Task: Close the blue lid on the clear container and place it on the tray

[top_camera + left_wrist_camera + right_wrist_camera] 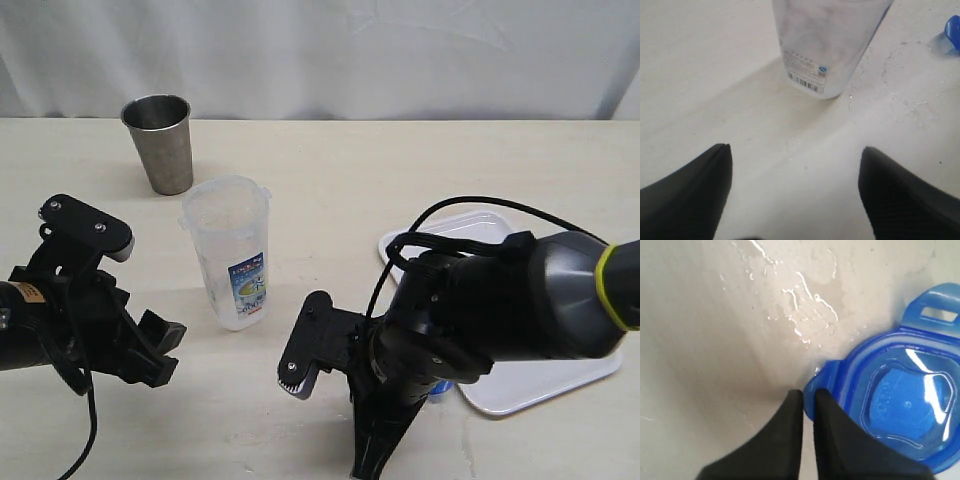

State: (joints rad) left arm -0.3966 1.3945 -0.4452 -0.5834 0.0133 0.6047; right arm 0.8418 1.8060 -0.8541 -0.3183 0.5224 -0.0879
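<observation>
The clear container [228,255] stands upright and uncovered on the table, its printed label facing the camera; its lower part [827,45] rises just ahead of my left gripper [795,150]. That gripper [160,345] is open, empty and a short way to the container's left. The blue lid [900,405] lies on the table beside the tray [470,230], lighter centre up. My right gripper [808,392] is shut on one of the lid's edge flaps. In the exterior view the right arm hides nearly all of the lid; only a blue sliver [440,386] shows.
A grey steel cup [160,140] stands behind the container at the back left. Wet streaks [800,295] mark the table near the lid. The white tray's middle is covered by the right arm. A black cable [470,205] loops above the tray.
</observation>
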